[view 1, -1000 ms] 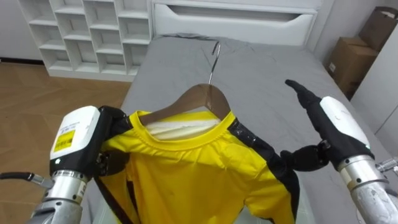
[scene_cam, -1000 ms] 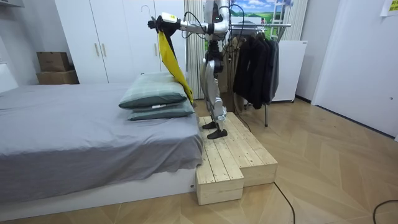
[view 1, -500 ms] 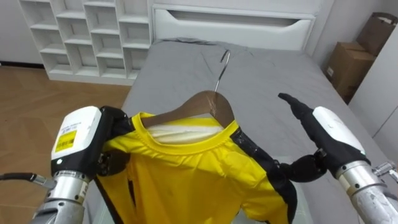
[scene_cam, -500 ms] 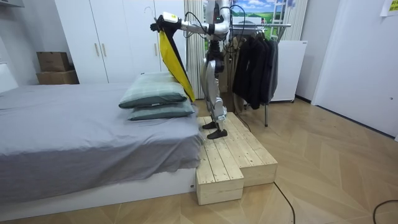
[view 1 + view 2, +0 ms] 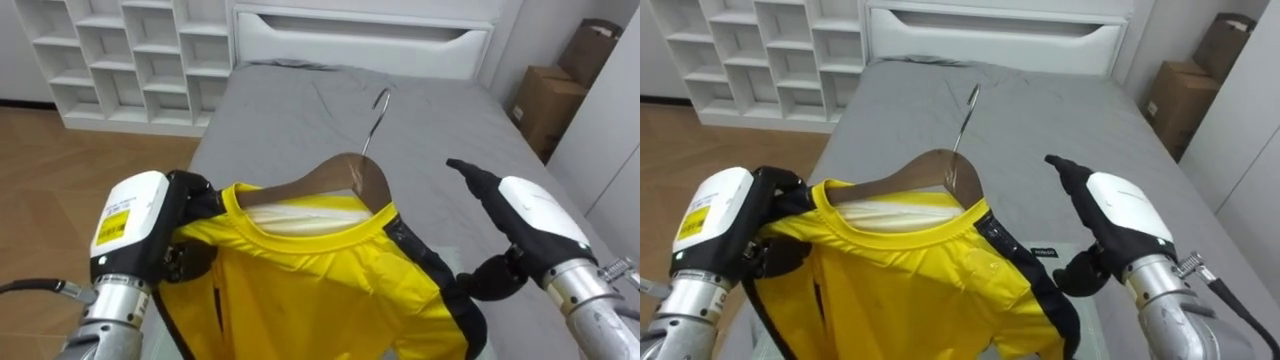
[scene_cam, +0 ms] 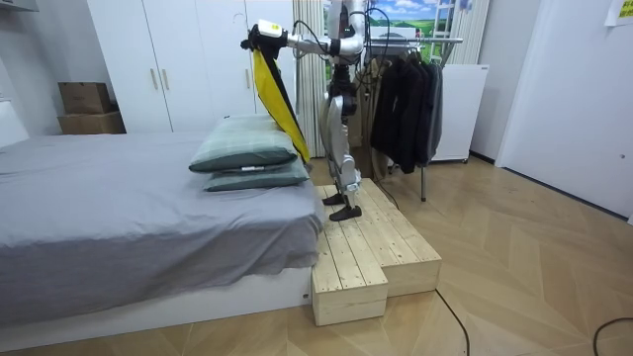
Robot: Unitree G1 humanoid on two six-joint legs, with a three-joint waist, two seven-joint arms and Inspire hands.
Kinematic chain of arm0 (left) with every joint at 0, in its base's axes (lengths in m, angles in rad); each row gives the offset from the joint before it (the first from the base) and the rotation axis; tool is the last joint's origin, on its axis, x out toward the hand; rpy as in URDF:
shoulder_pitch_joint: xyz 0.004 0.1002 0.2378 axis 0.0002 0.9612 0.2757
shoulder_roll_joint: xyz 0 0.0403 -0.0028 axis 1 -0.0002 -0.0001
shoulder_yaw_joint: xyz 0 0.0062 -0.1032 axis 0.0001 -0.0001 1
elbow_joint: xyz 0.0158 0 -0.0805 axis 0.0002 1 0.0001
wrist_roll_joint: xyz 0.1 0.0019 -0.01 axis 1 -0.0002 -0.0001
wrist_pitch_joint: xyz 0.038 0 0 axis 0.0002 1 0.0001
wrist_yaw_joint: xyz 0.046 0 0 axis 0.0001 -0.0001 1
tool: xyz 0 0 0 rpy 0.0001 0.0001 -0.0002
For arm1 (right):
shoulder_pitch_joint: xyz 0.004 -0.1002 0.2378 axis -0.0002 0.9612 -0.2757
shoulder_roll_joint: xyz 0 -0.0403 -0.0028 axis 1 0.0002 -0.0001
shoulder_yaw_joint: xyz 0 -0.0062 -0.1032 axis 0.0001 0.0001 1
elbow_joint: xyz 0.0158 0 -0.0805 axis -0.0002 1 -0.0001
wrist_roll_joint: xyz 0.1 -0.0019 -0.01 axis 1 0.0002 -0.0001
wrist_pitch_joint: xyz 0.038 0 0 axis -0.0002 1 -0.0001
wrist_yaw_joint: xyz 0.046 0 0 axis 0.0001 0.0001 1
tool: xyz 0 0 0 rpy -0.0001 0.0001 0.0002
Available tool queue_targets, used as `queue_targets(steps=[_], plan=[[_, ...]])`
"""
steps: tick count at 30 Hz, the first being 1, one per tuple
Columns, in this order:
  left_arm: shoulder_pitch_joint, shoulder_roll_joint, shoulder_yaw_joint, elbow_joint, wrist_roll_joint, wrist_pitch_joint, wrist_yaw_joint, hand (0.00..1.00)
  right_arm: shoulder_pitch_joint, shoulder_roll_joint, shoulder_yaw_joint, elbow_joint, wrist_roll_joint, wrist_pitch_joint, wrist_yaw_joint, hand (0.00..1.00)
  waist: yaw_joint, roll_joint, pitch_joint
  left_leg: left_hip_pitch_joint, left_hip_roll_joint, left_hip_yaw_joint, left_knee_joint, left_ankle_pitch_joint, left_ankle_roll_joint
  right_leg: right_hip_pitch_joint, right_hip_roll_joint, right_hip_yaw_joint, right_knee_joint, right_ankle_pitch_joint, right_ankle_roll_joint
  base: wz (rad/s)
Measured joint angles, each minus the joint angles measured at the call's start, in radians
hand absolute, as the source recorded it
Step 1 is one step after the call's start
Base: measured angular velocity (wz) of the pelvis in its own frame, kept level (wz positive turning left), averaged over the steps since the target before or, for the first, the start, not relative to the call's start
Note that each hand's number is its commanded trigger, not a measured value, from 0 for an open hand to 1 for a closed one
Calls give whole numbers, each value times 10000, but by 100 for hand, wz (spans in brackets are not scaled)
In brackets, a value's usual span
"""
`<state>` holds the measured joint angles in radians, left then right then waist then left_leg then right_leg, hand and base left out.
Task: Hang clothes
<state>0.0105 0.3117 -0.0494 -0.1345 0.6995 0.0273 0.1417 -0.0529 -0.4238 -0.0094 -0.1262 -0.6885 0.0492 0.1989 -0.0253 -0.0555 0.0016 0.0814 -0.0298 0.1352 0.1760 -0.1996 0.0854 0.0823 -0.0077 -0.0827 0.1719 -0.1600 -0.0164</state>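
Shelves: white cubby shelves (image 5: 120, 55) stand far left, beyond the grey bed (image 5: 290, 110).
Left hand: my left hand (image 5: 150, 225) is clenched on the yellow shirt (image 5: 320, 290) at its left shoulder.
Shirt: it hangs on a wooden hanger (image 5: 340, 175), held up over the bed.
Hook: the metal hook (image 5: 377, 115) tilts up and right.
Right hand: my right hand (image 5: 525, 220) is released with fingers straight, just beside the shirt's right shoulder.
Stance: I stand on a wooden platform (image 6: 371, 247) by 2 pillows (image 6: 247, 158).
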Motion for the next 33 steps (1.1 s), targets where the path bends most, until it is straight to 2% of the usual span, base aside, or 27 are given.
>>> queue_targets(steps=[4, 10, 21, 28, 33], plan=[[0, 1, 7, -7, -3, -46, -94, 100, -1, -207, -623, 0, -610, -63, -250, 0, -8, -98, 9, -3, 0, -11, 11, 0, 0, 18, 0, 4, -1, 0, 0, 0], [-1, 0, 16, -46, -2, -55, -423, 100, -2, -302, -912, 2, -1098, -66, -355, 0, -37, -324, 93, -24, 4, 5, 62, 0, 0, 14, 3, 32, -14, 0, 0, 0], [0, 25, 74, -363, 22, -51, -468, 100, -1, -327, -1014, 26, -1900, -61, -376, 0, -69, -329, 88, -42, 3, 18, 56, 0, 0, -10, 0, 38, -20, 0, 0, 0], [0, 25, 74, -363, 20, -50, -471, 100, -2, -336, -1013, 152, -1860, -63, -383, 0, -80, -342, 74, -35, 3, 21, 62, 0, 0, -9, -3, 34, -13, 0, 0, 0], [-1, 29, 60, -367, 21, -52, -545, 100, -1, -380, -1007, 342, -1232, -67, -296, 0, -86, -332, 51, -19, 1, 10, 151, 0, 0, 51, -19, -2, -5, 0, 0, 0]])
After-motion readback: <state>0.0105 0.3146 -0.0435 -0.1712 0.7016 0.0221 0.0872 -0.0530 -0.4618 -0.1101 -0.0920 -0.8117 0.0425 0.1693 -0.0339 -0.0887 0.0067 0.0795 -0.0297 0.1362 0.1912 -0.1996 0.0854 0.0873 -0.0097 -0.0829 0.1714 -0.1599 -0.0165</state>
